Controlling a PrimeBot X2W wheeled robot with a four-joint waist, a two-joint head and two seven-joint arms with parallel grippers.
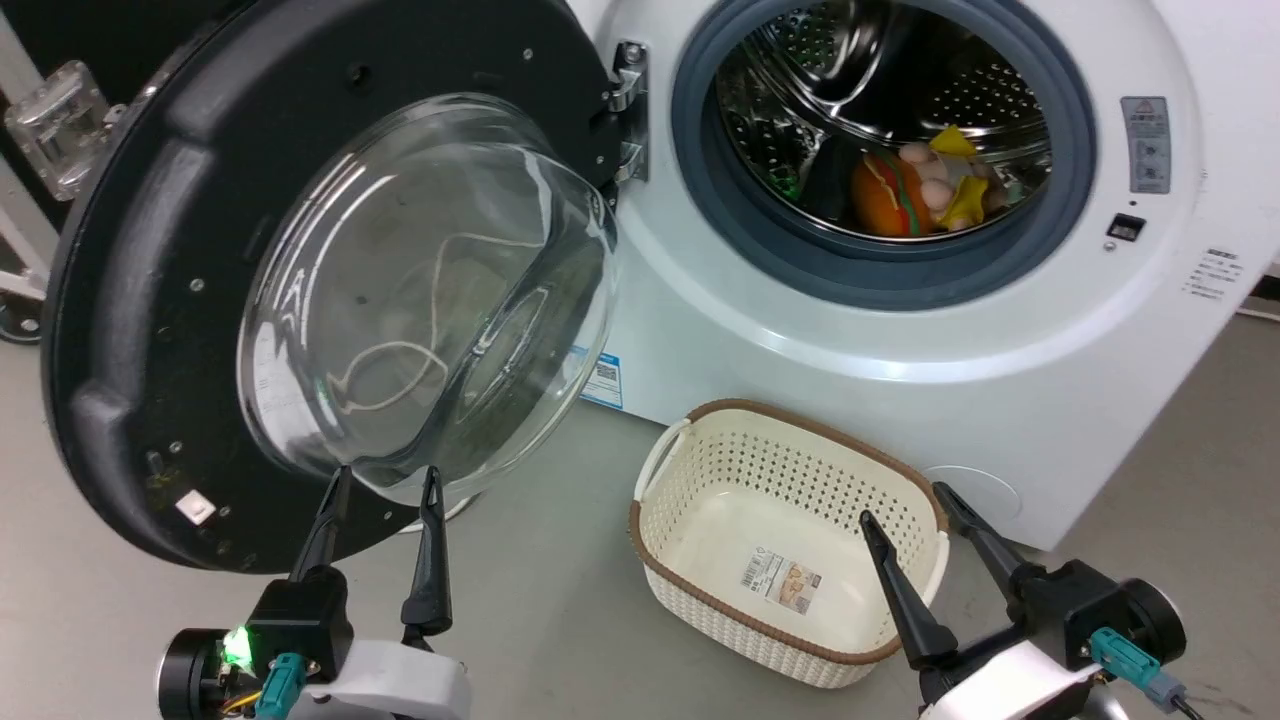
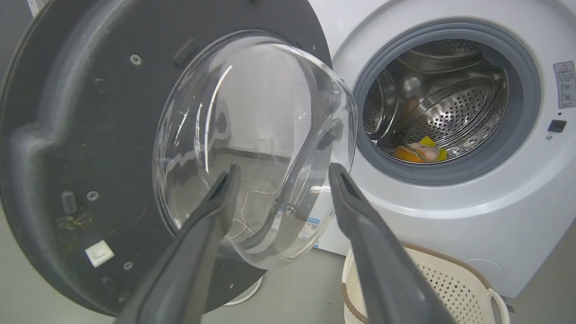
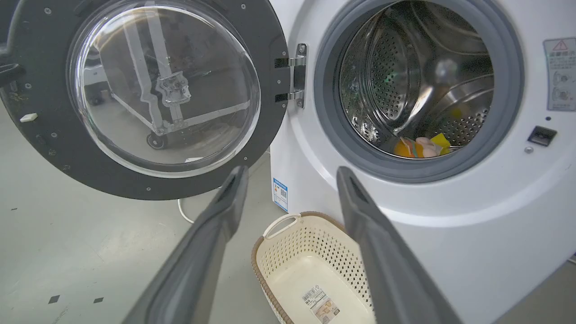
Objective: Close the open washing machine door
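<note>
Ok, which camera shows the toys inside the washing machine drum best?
The head view: it looks down into the drum, so the orange burger-like toy and the pale-and-yellow one beside it show large and distinct. Both wrist views catch them as a small orange-yellow patch at the drum's bottom.

A smooth grey floor [image 1: 560, 620] lies evenly lit, with a faint sheen; a cream perforated basket [image 1: 780, 470] with a brown rim stands on it, a paper label [image 1: 780, 580] on its bottom; a small wheel [image 1: 20, 325] under white bars sits far left; two dark square marks [image 3: 54, 299] dot the floor.
</note>
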